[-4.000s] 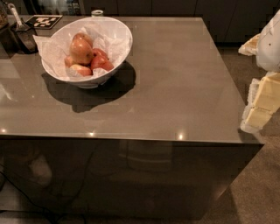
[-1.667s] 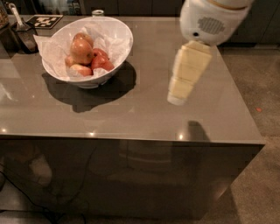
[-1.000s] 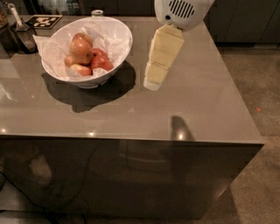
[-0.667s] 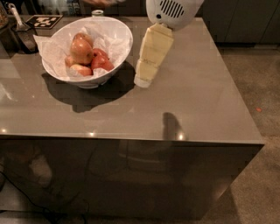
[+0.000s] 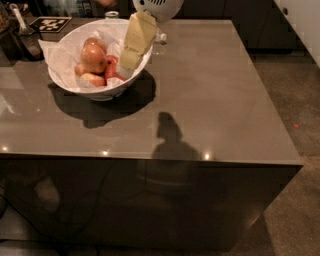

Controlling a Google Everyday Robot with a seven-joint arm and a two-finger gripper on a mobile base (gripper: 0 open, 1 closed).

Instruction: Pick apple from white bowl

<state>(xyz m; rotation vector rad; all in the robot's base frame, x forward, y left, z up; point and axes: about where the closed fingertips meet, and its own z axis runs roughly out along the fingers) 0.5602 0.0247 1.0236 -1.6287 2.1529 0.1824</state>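
The white bowl (image 5: 65,82) stands at the back left of the brown table, lined with crumpled white paper. The apple (image 5: 93,56), pale yellow-orange with a red blush, lies on top of the pile in it. Smaller red apples (image 5: 111,69) lie beside and below it. My gripper (image 5: 127,62) hangs over the bowl's right rim, just right of the apple, with its cream-coloured body slanting down from the white wrist at the top.
A black-and-white marker card (image 5: 51,23) and a dark holder with utensils (image 5: 22,35) sit at the back left. A small jar (image 5: 112,15) stands behind the bowl. The table's right edge (image 5: 265,95) drops to a speckled floor.
My arm has swung in from the right side of the table to the left and back. The gripper now hangs over the bowl's right rim. The bowl and apples have not moved.
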